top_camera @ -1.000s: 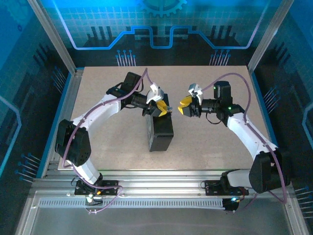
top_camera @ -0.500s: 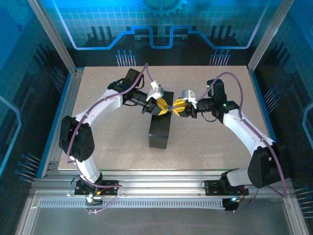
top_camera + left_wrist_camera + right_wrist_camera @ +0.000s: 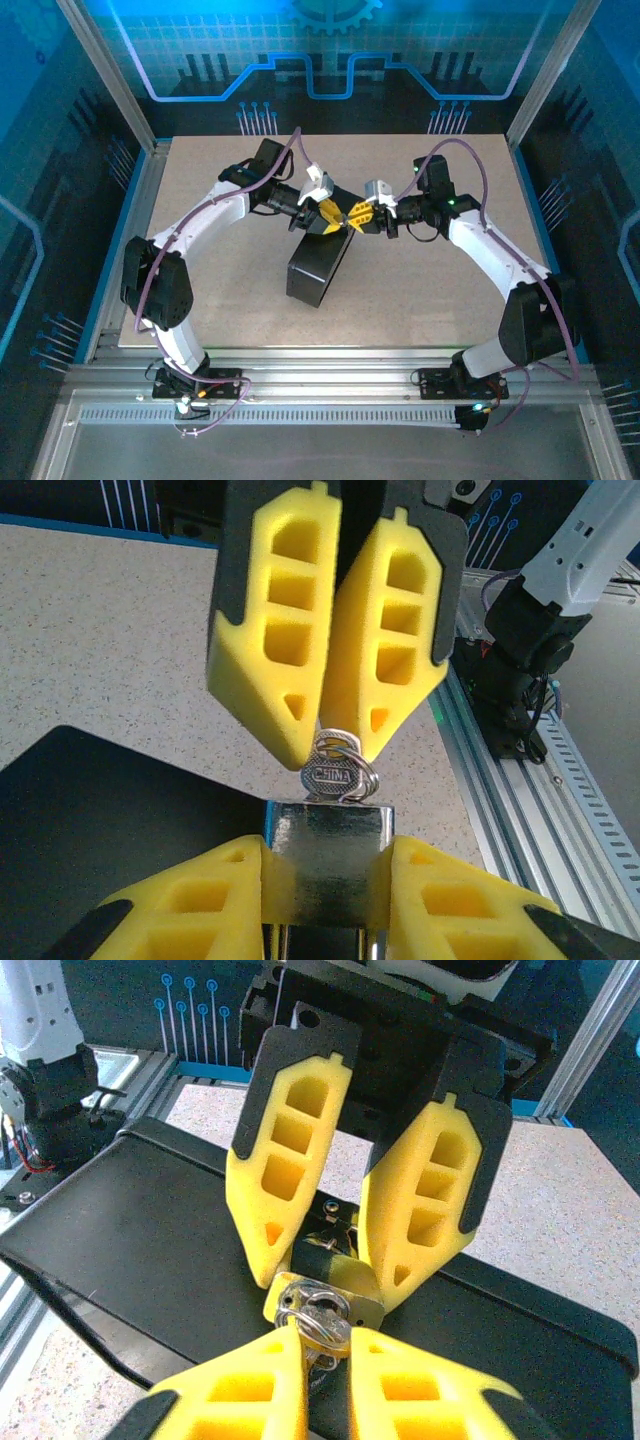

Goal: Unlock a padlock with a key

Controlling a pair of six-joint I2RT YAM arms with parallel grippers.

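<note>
Tan table (image 3: 175,194); left fingers (image 3: 190,900) clamp padlock (image 3: 328,865), right fingers (image 3: 270,640) pinch key (image 3: 337,776) touching it.

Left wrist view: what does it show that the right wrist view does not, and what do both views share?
Left wrist view: the key head reads CHINA, the padlock turns a flat silvery face to the camera, and the right arm rises beside the rail. Right wrist view: the key's ring sits between the right hand's own fingers, and the left arm stands at the left edge. Both: the left hand grips the padlock, the right hand pinches the key, and the box lies beneath them.
</note>
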